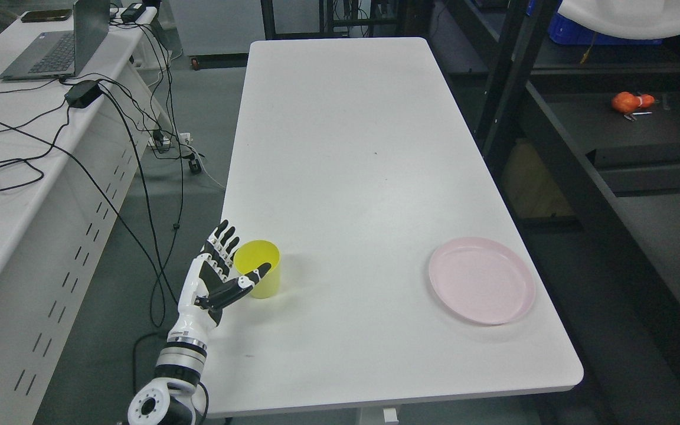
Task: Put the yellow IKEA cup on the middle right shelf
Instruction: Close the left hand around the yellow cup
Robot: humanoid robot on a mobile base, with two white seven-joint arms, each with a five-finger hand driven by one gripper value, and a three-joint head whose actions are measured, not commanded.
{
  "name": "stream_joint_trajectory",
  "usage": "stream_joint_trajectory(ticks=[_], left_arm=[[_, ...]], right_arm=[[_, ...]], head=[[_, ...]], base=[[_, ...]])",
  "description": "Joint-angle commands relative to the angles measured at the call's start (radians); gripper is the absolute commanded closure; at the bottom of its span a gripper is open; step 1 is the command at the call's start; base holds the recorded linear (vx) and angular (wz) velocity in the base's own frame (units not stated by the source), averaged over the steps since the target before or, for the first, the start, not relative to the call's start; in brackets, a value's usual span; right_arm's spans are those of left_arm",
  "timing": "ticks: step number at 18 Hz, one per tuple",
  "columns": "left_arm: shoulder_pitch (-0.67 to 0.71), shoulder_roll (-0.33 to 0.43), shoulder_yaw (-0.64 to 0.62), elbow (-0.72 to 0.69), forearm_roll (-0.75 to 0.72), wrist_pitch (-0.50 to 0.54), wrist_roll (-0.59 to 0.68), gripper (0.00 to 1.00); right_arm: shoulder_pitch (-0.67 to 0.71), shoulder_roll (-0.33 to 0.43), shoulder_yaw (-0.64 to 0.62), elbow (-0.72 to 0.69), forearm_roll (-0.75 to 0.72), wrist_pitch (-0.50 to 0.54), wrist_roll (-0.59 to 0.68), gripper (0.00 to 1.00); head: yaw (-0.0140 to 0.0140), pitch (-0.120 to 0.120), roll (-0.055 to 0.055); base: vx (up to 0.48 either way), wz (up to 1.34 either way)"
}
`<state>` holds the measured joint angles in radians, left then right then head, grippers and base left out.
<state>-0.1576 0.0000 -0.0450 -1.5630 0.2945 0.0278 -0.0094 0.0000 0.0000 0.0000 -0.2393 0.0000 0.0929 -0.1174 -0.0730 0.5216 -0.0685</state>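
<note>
White and nearly bare, the counter (352,177) runs away from us down the middle of a workshop, with a second desk carrying a laptop (59,44) and loose cables off to our left and a dark metal shelf rack (582,195) along our right. We see the yellow cup (260,268) standing upright near the counter's near left edge, mouth up and apparently empty. A pink plate (481,280) lies well apart from it toward the near right corner.

Our left robot hand (222,271) comes up from the lower left with its fingers spread and the thumb reaching across the front of the cup; the fingers sit just beside the cup's left wall. We cannot say for sure whether anything touches yet, but the hand is not closed round the cup. Our right arm does not show.

We judge the task to be at its very start: the approach to the cup looks about complete, while the grasp, the lift, the carry across to the rack on the right and the setting down on its middle shelf all remain. Nothing yellow stands on any shelf we can see.
</note>
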Motion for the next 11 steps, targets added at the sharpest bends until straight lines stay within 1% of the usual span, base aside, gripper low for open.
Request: stream_joint_trajectory(ticks=[1, 8, 11], left_arm=[[-0.051, 0.017, -0.072, 0.164, 0.003, 0.004, 0.000, 0.02], [-0.092, 0.017, -0.085, 0.230, 0.000, 0.004, 0.000, 0.02], [-0.094, 0.017, -0.095, 0.239, -0.006, 0.004, 0.000, 0.04]], right_arm=[[0.014, -0.017, 0.017, 0.000, -0.025, 0.001, 0.001, 0.01], [0.014, -0.017, 0.017, 0.000, -0.025, 0.001, 0.001, 0.01], [0.014, -0.017, 0.017, 0.000, -0.025, 0.001, 0.001, 0.01]], head=[[0.0000, 0.000, 0.000], [0.0000, 0.000, 0.000], [0.0000, 0.000, 0.000]], base=[[0.000, 0.00], [0.000, 0.00], [0.000, 0.00]])
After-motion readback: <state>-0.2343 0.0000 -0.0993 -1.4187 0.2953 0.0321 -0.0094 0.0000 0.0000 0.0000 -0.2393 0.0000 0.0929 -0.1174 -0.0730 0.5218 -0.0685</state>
